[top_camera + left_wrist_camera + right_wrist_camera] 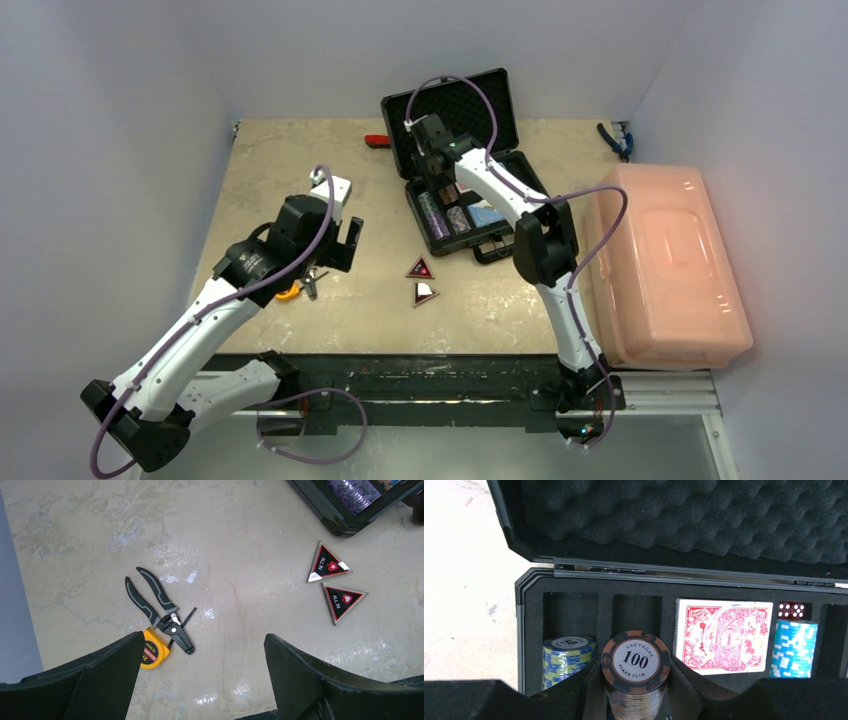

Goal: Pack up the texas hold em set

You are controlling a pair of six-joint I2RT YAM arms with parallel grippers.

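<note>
The black briefcase lies open at the back of the table, its foam lid upright. My right gripper hangs over its tray, shut on a brown "100" chip stack above an empty slot. In the tray lie a blue-yellow "50" stack, a red card deck, a light-blue stack and red dice. Two triangular "ALL IN" markers lie on the table in front of the case. My left gripper hovers open and empty to their left.
Black pliers and a yellow tape measure lie under the left gripper's left finger. A large pink bin fills the table's right side. Blue-handled pliers sit at the back right, a red tool beside the case.
</note>
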